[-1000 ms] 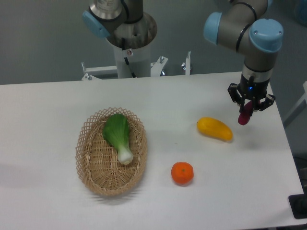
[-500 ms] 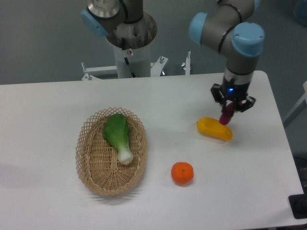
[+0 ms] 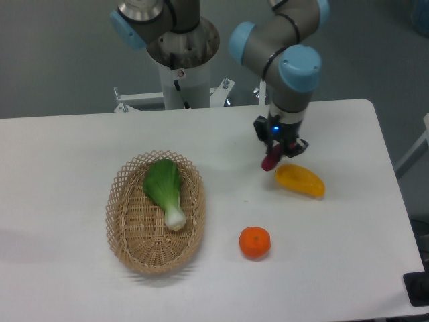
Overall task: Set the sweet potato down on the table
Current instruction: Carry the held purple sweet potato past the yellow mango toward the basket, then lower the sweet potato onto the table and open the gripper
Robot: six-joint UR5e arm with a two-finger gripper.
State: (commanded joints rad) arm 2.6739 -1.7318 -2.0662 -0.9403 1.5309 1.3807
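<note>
My gripper is shut on the sweet potato, a small reddish-purple tuber that hangs downward from the fingers. It is held above the white table, just left of the yellow mango-like fruit. Whether its tip touches the tabletop I cannot tell. The upper part of the tuber is hidden between the fingers.
An oval wicker basket with a green leafy vegetable stands at the left of centre. A round orange lies toward the front. The robot's base column stands at the back edge.
The gripper has carried the sweet potato leftward, from near the table's right edge, over the yellow fruit, to just left of it. The other objects have not moved.
</note>
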